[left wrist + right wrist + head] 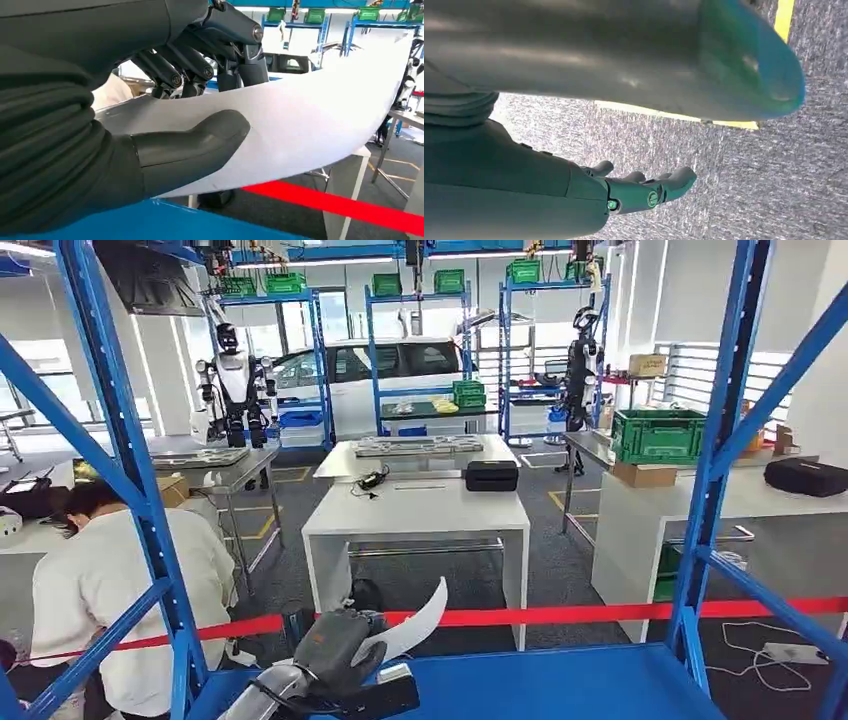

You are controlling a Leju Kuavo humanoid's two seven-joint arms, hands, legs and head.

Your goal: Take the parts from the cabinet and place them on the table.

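Blue cabinet (130, 470) shelving frames a workshop; green crates (657, 435) sit beyond, contents unclear. Left hand (335, 645) grips a curved white part (420, 620) above the blue shelf, its lower end hidden. Right hand (644, 192) hangs over carpet, fingers loosely extended, holding nothing.

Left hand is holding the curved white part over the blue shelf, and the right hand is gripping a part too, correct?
Not quite. The left hand does hold the white part over the blue shelf. But the right hand holds nothing: the right wrist view shows it hanging above the grey floor.
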